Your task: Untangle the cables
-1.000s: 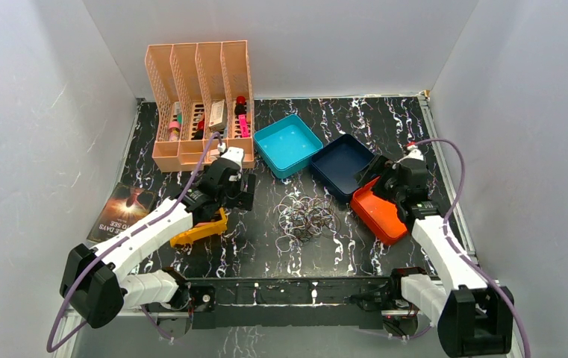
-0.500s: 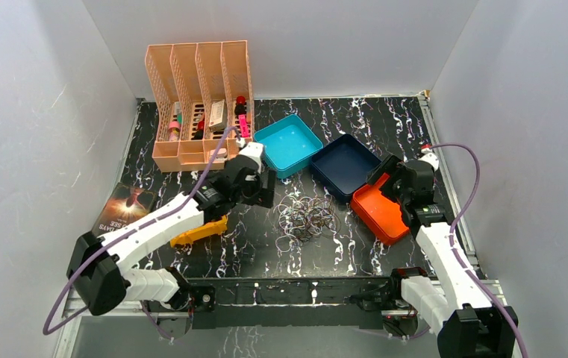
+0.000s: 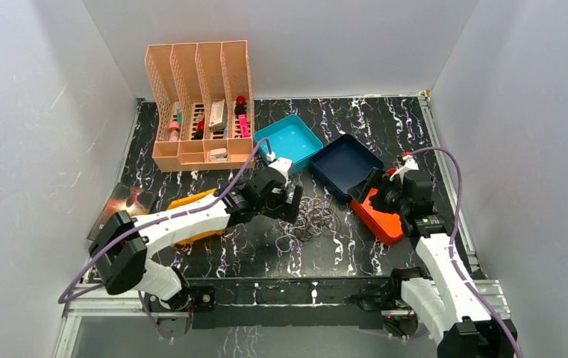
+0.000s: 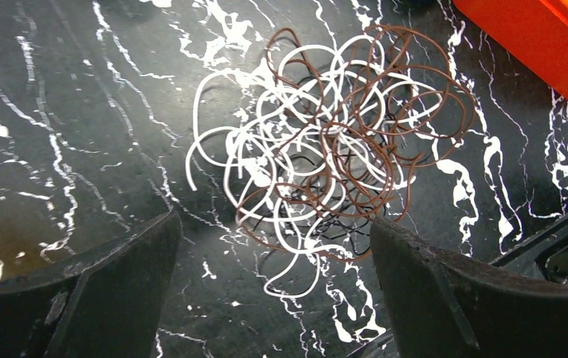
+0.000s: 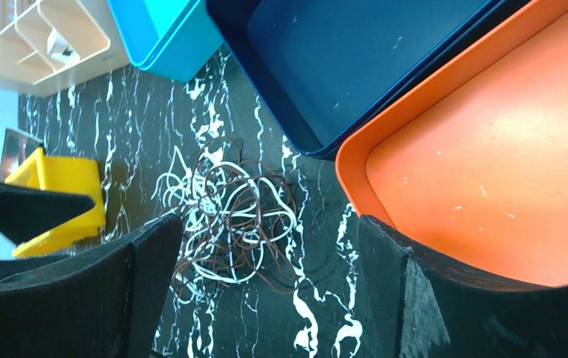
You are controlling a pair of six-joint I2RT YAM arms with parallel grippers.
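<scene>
The cables lie as one palm-sized tangle of white, brown and thin black wires on the black marbled table. The left wrist view shows the cables just ahead of and partly between the wide-apart jaws of my left gripper, which hold nothing. My left gripper hangs open at the tangle's upper left edge. My right gripper is open over the left end of the orange tray, right of the tangle. In the right wrist view the cables sit ahead of my right gripper, toward its left finger, and no wire is pinched.
Behind the tangle stand a teal tray and a navy tray, and an orange tray is to its right. A peach organizer with small items is at the back left. A yellow bin and a booklet lie left.
My left arm has swung right, from beside the yellow bin to the tangle's left edge. My right gripper has shifted slightly toward the front over the orange tray. Both stay open.
</scene>
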